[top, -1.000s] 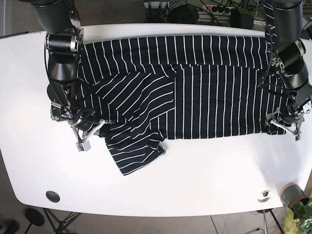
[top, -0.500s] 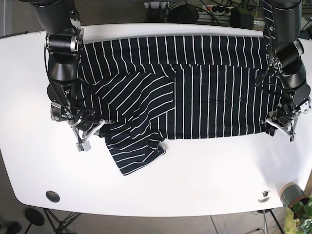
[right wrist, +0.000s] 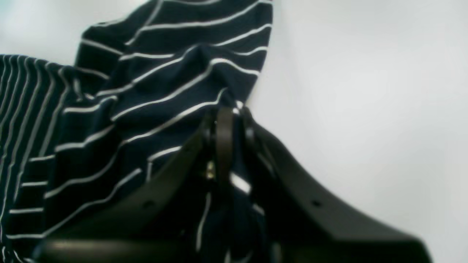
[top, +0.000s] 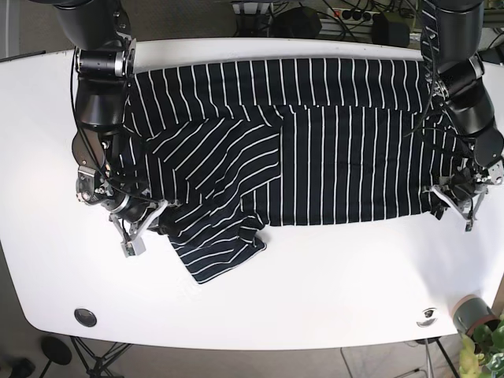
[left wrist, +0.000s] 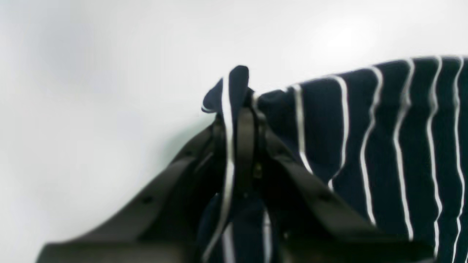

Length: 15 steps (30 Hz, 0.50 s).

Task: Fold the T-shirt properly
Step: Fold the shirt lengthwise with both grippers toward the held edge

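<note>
The shirt (top: 315,142) lies spread across the table (top: 331,283) from 9 to 3 o'clock, one flap folded over at 8 o'clock. Soft, light cloth like this will likely sag and drag, so corners make the best holds. The left gripper (left wrist: 241,109) is clamped on the hem corner at 3 o'clock; the right gripper (right wrist: 225,117) pinches bunched cloth at 8 o'clock. Bare table lies toward 6 o'clock.

A robotics lab: a white worktop (top: 331,276) on bare flooring, cables and power strips (top: 354,14) behind its far edge, tripod legs (top: 94,358) beneath its near-left corner.
</note>
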Each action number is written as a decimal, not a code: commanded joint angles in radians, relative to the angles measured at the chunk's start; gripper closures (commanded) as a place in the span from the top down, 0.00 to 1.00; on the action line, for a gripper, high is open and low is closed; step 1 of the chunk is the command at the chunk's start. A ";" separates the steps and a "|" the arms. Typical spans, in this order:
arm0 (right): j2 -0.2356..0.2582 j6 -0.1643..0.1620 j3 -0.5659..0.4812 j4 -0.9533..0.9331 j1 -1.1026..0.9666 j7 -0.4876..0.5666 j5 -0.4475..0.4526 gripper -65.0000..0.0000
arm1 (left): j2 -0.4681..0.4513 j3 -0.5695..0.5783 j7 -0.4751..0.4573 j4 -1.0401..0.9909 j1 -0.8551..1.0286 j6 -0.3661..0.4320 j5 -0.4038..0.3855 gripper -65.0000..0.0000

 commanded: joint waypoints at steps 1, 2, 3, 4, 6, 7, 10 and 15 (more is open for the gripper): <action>0.014 0.000 0.004 0.078 0.025 -0.003 0.017 0.03 | -0.005 -0.044 0.027 0.118 -0.008 -0.001 -0.047 0.00; 0.014 0.000 0.004 0.106 0.019 -0.020 0.016 0.03 | 0.006 -0.062 0.053 0.158 0.004 -0.001 -0.058 0.00; 0.016 0.000 0.006 0.132 0.012 -0.037 0.014 0.03 | 0.011 -0.082 0.080 0.199 0.015 -0.001 -0.066 0.00; 0.016 0.000 0.007 0.158 0.008 -0.052 0.014 0.03 | 0.012 -0.096 0.106 0.234 0.025 -0.001 -0.069 0.00; 0.016 0.000 0.030 0.209 0.000 -0.084 0.011 0.03 | 0.014 -0.119 0.152 0.310 0.041 -0.001 -0.076 0.00; 0.016 0.000 0.047 0.232 -0.004 -0.103 0.009 0.03 | 0.017 -0.125 0.176 0.343 0.050 -0.001 -0.076 0.00; 0.014 0.000 0.095 0.301 -0.009 -0.156 0.012 0.03 | 0.046 -0.131 0.227 0.434 0.067 -0.001 -0.078 0.00; 0.014 0.003 0.153 0.440 -0.044 -0.264 0.017 0.03 | 0.058 -0.133 0.279 0.587 0.134 -0.001 -0.078 0.00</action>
